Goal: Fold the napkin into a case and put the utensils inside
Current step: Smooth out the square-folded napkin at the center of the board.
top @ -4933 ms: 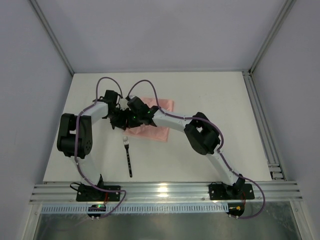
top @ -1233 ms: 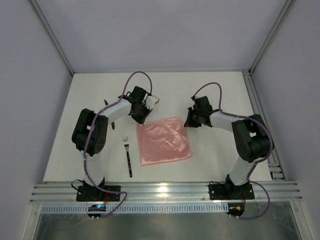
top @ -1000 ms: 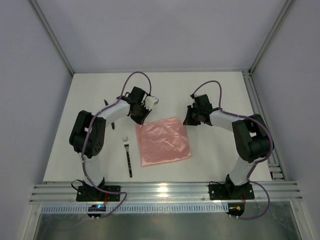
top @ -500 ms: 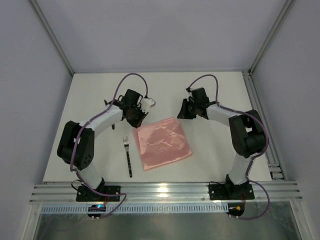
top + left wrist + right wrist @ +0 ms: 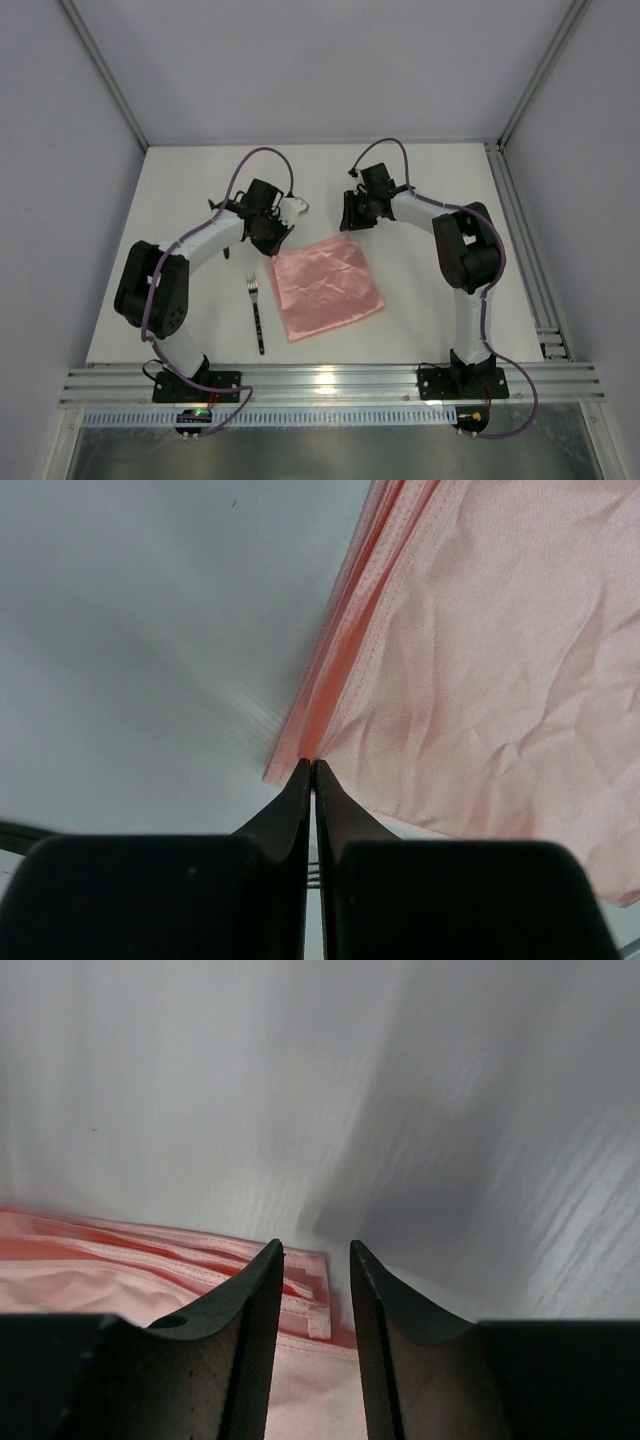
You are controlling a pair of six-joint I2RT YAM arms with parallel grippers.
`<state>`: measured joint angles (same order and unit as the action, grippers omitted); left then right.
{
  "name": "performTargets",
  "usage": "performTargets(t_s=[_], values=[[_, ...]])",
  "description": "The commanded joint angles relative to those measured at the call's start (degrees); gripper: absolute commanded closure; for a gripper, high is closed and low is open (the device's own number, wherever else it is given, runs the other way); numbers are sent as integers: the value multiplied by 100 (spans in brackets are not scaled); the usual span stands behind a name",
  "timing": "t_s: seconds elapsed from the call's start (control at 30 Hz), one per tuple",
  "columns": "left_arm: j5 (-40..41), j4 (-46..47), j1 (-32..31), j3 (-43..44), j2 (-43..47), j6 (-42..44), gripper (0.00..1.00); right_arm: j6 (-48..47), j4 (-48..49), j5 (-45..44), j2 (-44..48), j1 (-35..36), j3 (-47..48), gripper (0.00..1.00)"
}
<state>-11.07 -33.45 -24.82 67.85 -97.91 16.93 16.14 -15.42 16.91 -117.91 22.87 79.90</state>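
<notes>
The napkin (image 5: 325, 287) lies spread on the desk (image 5: 430, 180), so the step looks like squaring it up for the first fold. That is best done by closing the right tool (image 5: 315, 1250) on the far right corner, then letting go on the left without tugging.

The right tool is released, its fingers parted over the napkin's far right corner. The left tool (image 5: 313, 765) is clenched on the far left corner. The fork (image 5: 257, 312) lies just left of the napkin.
</notes>
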Motion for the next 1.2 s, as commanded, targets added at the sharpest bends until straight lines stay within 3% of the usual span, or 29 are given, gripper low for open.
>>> performTargets(t_s=[0.0,0.1,0.33,0.57,0.93,1.17], values=[[17,119,21,-62,-9,12,100,-436,-575,-56,-232,147,500,64],[61,146,21,-123,-18,30,100,-471,-611,136,-233,147,282,69],[149,190,21,-211,-70,91,100,-507,-488,226,66,147,-220,70],[131,181,21,-255,-44,91,100,-402,-304,356,242,147,-449,96],[-263,-65,433,-466,342,267,100,108,364,-152,778,59,-1019,96],[-484,14,680,-633,237,355,97,231,645,32,831,59,-1275,96]])
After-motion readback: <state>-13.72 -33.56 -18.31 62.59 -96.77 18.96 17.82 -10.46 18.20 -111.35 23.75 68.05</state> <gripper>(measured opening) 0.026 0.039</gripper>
